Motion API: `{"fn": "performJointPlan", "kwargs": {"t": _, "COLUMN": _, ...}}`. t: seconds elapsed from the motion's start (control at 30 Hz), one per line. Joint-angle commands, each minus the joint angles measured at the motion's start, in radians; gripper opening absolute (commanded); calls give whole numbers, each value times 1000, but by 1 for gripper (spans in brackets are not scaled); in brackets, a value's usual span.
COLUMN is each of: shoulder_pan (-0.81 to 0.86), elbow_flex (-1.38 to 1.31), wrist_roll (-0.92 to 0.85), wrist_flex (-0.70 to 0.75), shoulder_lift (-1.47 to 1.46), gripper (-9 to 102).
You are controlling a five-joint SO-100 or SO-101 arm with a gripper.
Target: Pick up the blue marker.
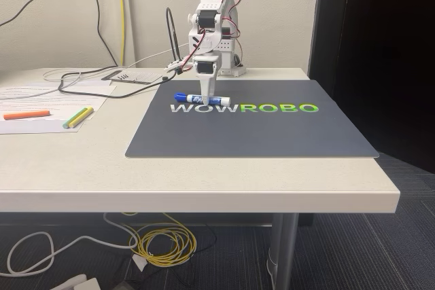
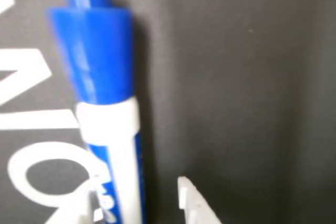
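The gripper (image 1: 206,102) is standing straight over the blue marker (image 1: 201,99), fingers apart and straddling its barrel, which is lying flat on the dark mat (image 1: 272,134), long axis crossing the gap.

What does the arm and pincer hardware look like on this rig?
White plastic arm of blocky segments, with red and black wires looping along its upper joints. It tapers down to a narrow white pincer. In the wrist view the pincer's fingers are flat white plastic with stepped edges. No markings legible on it.
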Motion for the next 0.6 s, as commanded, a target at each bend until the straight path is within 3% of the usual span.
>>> {"fn": "performJointPlan", "kwargs": {"t": 0.0, "shoulder_pan": -11, "elbow_flex": -37, "wrist_roll": -5, "wrist_flex": 8, "shoulder_lift": 9, "gripper": 18}}
{"fn": "performJointPlan", "kwargs": {"t": 0.57, "shoulder_pan": -12, "elbow_flex": -37, "wrist_roll": -14, "wrist_flex": 0, "shoulder_lift": 18, "gripper": 11}}
